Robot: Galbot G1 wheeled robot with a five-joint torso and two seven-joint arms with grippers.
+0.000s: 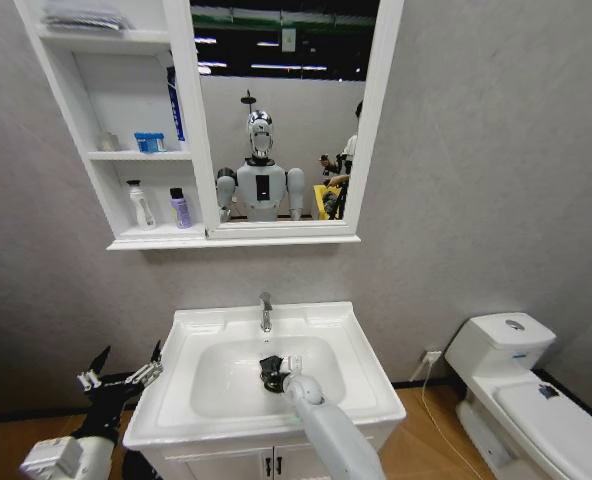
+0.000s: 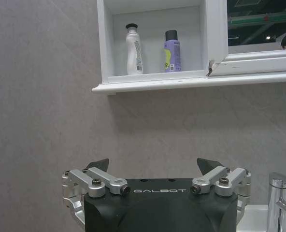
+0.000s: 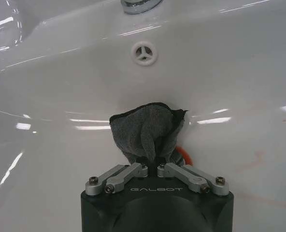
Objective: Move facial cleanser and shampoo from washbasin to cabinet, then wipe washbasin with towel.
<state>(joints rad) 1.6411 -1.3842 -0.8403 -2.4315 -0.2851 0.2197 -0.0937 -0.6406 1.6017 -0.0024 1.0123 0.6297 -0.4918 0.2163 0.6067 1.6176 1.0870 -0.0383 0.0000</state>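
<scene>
In the lower centre of the head view, the right hand (image 1: pixel 273 371) is down inside the bowl of the washbasin (image 1: pixel 361 365) and it is clenched on the towel (image 1: pixel 271 373). The right wrist view shows this clearly: the dark grey towel (image 3: pixel 145 131) is bunched up between the closed fingers and it presses on the white wall of the bowl, below the small round overflow hole (image 3: pixel 144 52). The chrome tap (image 1: pixel 265 311) stands at the back rim of the washbasin.

The left hand (image 1: pixel 122 371) is in the lower left of the head view, just beside the left edge of the washbasin, released, with its fingers (image 2: pixel 101 181) spread wide and nothing between them.

The cabinet (image 1: pixel 183 140) hangs on the wall in the upper left of the frame. On its lowest shelf a white bottle (image 1: pixel 140 205) and a purple bottle (image 1: pixel 180 209) stand upright, near each other but apart.
</scene>
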